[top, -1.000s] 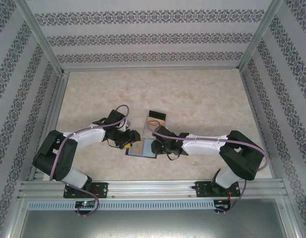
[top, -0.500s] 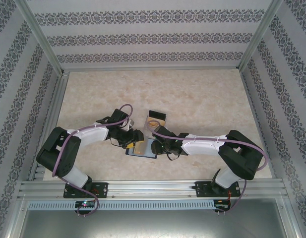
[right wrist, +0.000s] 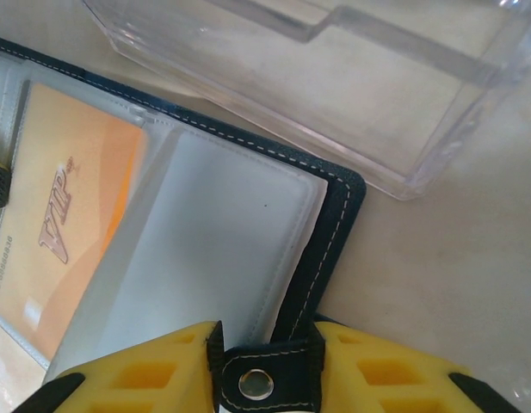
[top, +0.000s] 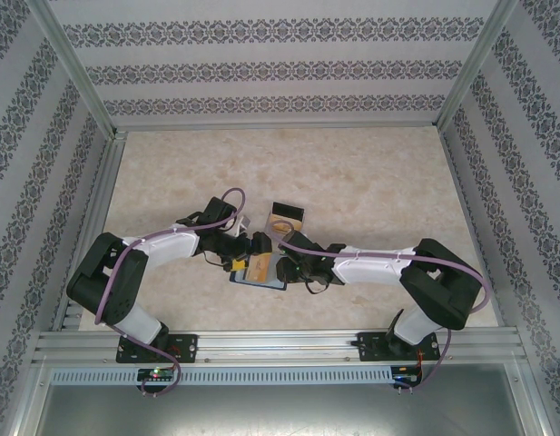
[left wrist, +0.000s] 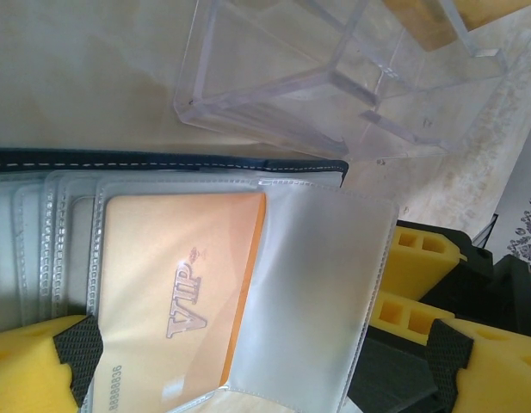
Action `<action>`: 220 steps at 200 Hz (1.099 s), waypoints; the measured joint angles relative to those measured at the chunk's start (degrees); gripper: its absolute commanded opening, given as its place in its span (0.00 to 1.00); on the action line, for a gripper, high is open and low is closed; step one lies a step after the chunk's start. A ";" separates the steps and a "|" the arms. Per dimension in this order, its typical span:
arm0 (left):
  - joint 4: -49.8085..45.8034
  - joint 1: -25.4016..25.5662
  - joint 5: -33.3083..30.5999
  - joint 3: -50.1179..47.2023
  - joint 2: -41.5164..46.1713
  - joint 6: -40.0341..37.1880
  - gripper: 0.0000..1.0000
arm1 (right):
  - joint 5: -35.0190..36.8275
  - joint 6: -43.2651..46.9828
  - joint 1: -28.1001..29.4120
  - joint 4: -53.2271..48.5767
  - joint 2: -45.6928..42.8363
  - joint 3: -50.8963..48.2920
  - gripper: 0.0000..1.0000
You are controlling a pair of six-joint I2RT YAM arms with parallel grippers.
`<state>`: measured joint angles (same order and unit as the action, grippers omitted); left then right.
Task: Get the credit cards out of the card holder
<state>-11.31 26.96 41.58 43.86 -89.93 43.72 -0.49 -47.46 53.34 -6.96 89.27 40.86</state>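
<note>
Wallet [right wrist: 338, 224] lies open on table [top: 352, 182], just beside clear stand [left wrist: 334, 77]. Orange VIP card [left wrist: 179, 267] sits in a clear sleeve [left wrist: 317, 284], part covered by it. Left gripper [left wrist: 261, 348] is spread wide over card and sleeve, one finger either side, gripping nothing. Right gripper [right wrist: 265, 370] is at wallet's right edge, fingers closed against both sides of snap tab [right wrist: 265, 357], holding wallet there.

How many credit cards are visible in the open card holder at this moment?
1. An orange VIP card sits in a clear sleeve of the card holder, partly under a frosted flap. The stacked sleeves beside it could hide more.
</note>
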 measured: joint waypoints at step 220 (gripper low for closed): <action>-6.10 -1.95 -8.22 -1.31 0.42 -2.08 0.28 | -13.90 -8.94 -2.19 11.34 5.25 3.30 0.17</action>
<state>-17.41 25.02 33.36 42.54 -89.52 41.65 -14.39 -56.40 51.16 4.38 94.52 44.16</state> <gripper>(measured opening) 0.277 0.163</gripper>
